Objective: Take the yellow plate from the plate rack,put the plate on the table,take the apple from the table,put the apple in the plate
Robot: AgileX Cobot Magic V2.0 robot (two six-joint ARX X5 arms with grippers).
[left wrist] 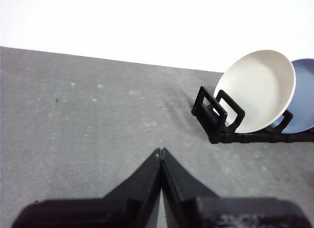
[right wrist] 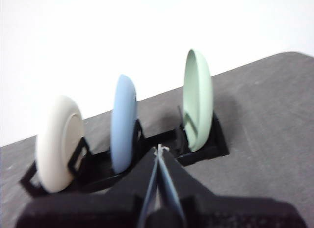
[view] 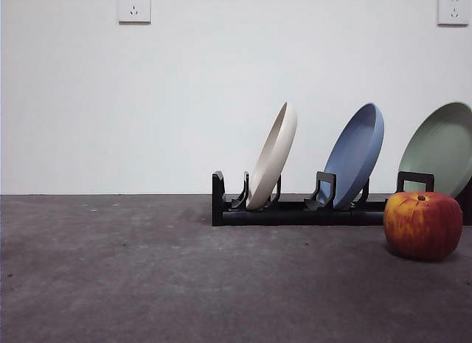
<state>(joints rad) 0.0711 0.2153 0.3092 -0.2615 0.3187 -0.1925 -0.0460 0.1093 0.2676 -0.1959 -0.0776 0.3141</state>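
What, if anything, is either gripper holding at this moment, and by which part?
Nothing is held. The left gripper and right gripper are both shut on nothing, the yellow plate stands in the plate rack.

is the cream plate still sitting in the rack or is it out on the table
In the rack. The yellow plate stands on edge, leaning, between the plate rack's end brackets; no gripper touches it.

We count 3 plates standing in 1 plate rack (view: 295, 210): 1 yellow plate (view: 274, 155), 1 blue plate (view: 358, 153) and 1 pale green plate (view: 442, 147). We see 1 apple (view: 422, 225) and 2 wall sockets (view: 134, 6).
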